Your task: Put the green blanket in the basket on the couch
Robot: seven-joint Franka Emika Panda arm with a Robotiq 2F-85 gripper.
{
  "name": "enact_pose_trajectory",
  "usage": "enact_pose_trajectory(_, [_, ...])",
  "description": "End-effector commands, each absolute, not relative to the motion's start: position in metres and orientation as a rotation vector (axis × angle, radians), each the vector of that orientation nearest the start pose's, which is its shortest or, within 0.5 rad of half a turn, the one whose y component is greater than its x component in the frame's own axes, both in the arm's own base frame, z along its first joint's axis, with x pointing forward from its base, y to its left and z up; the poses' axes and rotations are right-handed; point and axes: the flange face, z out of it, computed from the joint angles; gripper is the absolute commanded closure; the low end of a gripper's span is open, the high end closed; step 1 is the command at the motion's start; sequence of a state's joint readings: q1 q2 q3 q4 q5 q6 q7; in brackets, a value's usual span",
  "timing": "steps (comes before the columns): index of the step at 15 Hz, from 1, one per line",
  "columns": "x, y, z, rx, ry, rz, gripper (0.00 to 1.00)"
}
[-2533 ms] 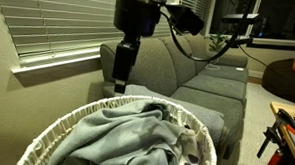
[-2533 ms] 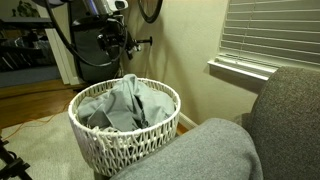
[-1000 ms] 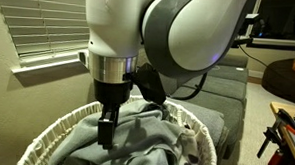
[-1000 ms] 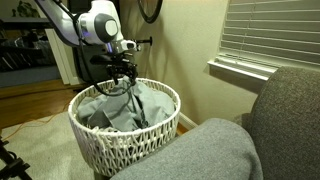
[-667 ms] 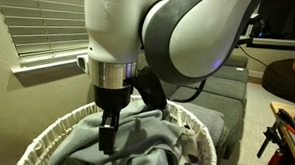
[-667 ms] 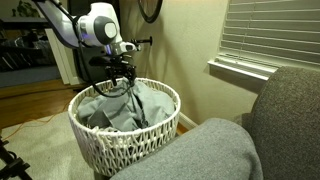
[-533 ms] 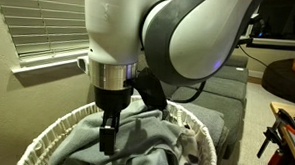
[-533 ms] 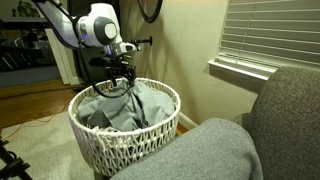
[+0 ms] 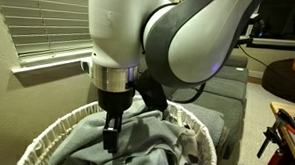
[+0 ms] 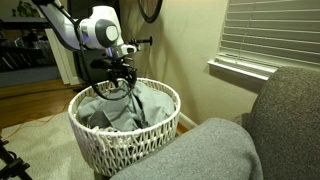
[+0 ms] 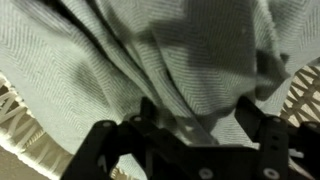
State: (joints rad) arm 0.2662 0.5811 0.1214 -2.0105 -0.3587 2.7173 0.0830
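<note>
The green blanket lies rumpled inside the white wicker basket. In an exterior view the basket stands on the floor beside the grey couch, with the blanket filling it. My gripper reaches down into the basket, fingertips at the blanket; it also shows at the basket's far rim. In the wrist view the blanket fills the frame, and the gripper has its fingers spread apart with a blanket fold between them.
The couch stretches behind the basket. A window with blinds is on the wall. A white cloth with dark spots peeks out in the basket. Camera stands and wood floor lie near the basket.
Over 2.5 s the arm came down from above the basket into it. In the last second it only shifted slightly sideways at the blanket.
</note>
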Motion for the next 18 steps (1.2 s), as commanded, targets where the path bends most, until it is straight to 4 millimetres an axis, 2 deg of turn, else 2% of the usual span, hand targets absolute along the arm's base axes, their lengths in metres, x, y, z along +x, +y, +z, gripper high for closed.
enact_pose_trajectory(1, [0.562,0.239,0.181,-3.069,-0.931,-0.29,0.44])
enact_pose_trajectory(8, [0.563,0.232,0.182,-3.077,-0.907,-0.322,0.92])
enact_pose_trajectory(9, [0.563,0.231,0.182,-3.078,-0.904,-0.325,0.96])
enact_pose_trajectory(11, [0.563,0.229,0.183,-3.08,-0.895,-0.331,1.0])
enact_pose_trajectory(15, [0.561,0.224,0.191,-3.095,-0.851,-0.35,0.98])
enact_pose_trajectory(18, [0.558,0.215,0.211,-3.124,-0.784,-0.393,0.98])
